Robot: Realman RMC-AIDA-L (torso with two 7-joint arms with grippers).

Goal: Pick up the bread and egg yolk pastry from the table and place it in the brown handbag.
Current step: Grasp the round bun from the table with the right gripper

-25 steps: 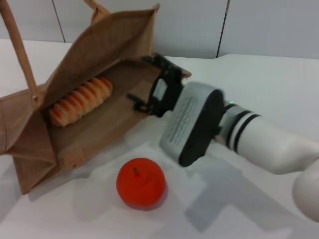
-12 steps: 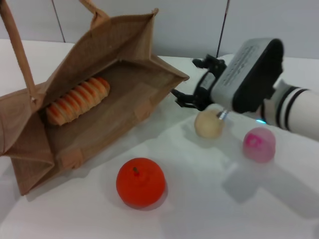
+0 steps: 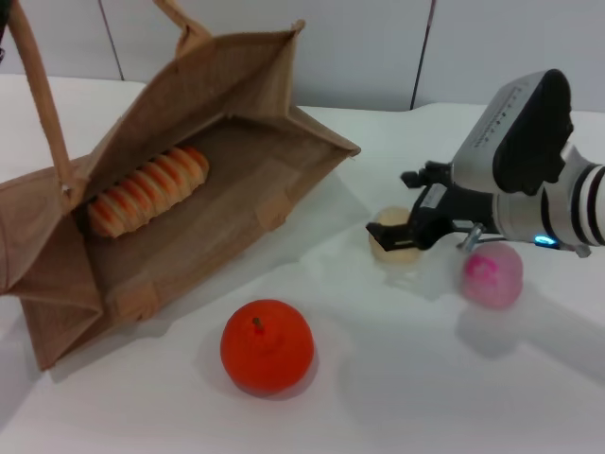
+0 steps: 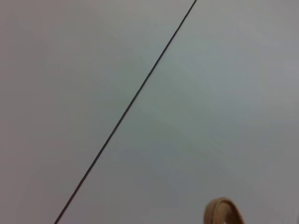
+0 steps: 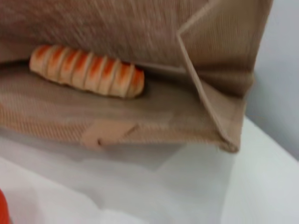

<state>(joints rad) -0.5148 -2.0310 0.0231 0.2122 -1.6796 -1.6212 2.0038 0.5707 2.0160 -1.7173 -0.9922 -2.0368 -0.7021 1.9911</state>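
The brown handbag (image 3: 236, 180) lies on its side at the left with its mouth open toward me. The bread (image 3: 149, 191) lies inside it, and shows in the right wrist view (image 5: 88, 71) inside the bag (image 5: 154, 112). The egg yolk pastry (image 3: 390, 248) sits on the white table right of the bag. My right gripper (image 3: 405, 213) is low over the pastry, open, with one dark finger over it and the other beyond it. A dark sliver of my left arm (image 3: 4, 17) shows at the top left corner by the bag's raised handle (image 3: 38, 90).
An orange-red fruit (image 3: 267, 345) with a stem sits in front of the bag. A pink ball (image 3: 492, 274) with a magenta mark lies just right of the pastry, under my right wrist. The left wrist view shows only wall and a handle tip (image 4: 223, 212).
My right gripper has come out of the bag's mouth, swung right across the table and dropped down toward the egg yolk pastry. The bread stays in the bag.
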